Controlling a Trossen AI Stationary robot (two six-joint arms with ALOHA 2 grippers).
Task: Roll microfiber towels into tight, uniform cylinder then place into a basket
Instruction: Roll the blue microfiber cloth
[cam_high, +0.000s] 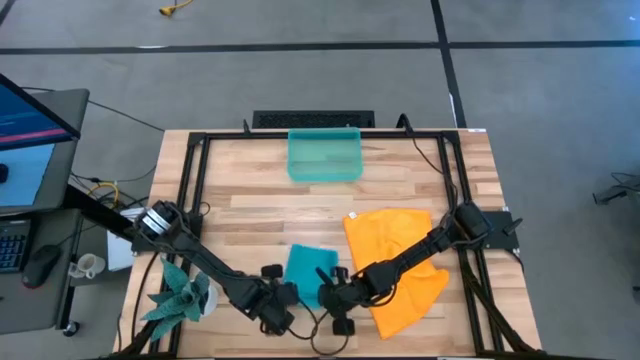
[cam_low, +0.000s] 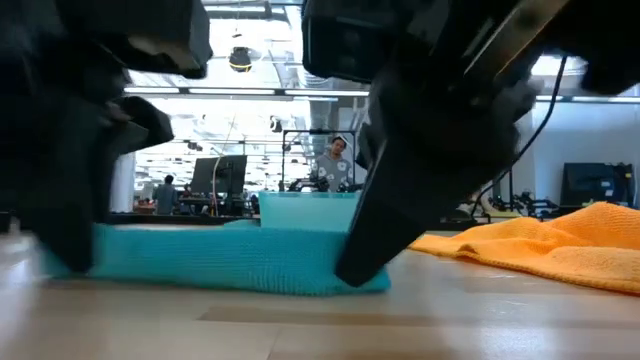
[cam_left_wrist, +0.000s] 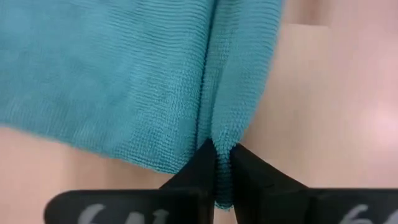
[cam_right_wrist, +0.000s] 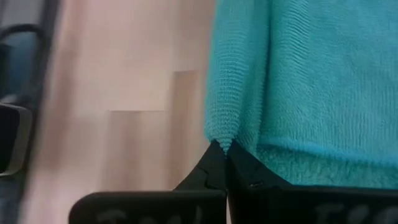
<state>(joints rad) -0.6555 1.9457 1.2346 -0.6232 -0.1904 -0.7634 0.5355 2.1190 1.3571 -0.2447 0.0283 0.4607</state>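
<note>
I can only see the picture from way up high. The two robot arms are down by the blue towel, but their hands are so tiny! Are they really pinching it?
Observer: Yes. The left wrist view shows the left gripper shut on a corner of the teal-blue towel.
Operator: And the other hand?
Observer: The right gripper is shut on a fold at the towel's edge too, in its own wrist view.
Operator: Is the towel up in the air?
Observer: No. From table height it lies flat on the table, a low folded slab, not yet rolled.
Operator: Is the orange one flat too?
Observer: The orange towel lies rumpled, humped higher than the teal one.
</note>
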